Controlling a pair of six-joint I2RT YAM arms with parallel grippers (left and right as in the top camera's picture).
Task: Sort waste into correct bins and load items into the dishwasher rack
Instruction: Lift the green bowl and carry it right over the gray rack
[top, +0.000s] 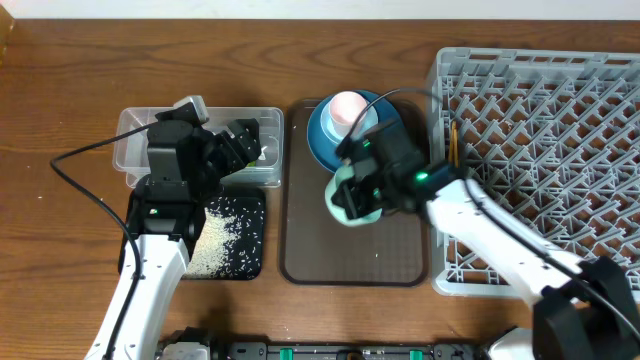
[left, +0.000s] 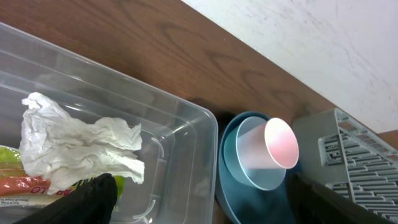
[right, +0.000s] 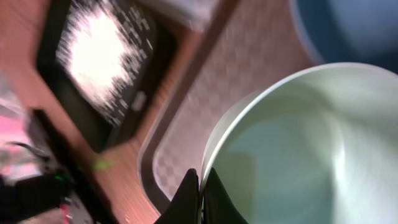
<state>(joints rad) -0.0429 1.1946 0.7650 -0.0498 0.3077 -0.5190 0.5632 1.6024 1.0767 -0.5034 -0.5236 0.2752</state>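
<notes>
My right gripper (top: 350, 186) is shut on the rim of the pale mint-green bowl (top: 357, 203), held tilted over the brown serving tray (top: 400, 255). In the right wrist view the fingertips (right: 200, 186) pinch the bowl (right: 298, 143) wall. Behind it a blue plate-bowl (top: 325, 135) holds a pink cup (top: 347, 108) standing upright. My left gripper (top: 243, 146) hangs open over the clear tub (top: 135, 135), where a white tissue (left: 74, 146) and a yellow-green wrapper (left: 18, 183) lie. Rice grains (top: 222, 235) cover the black tray (top: 255, 265).
The grey dishwasher rack (top: 540, 150) fills the right side, with thin wooden chopsticks (top: 453, 142) at its left edge. The brown tray lies between the bins and the rack. Bare wooden table runs along the far side.
</notes>
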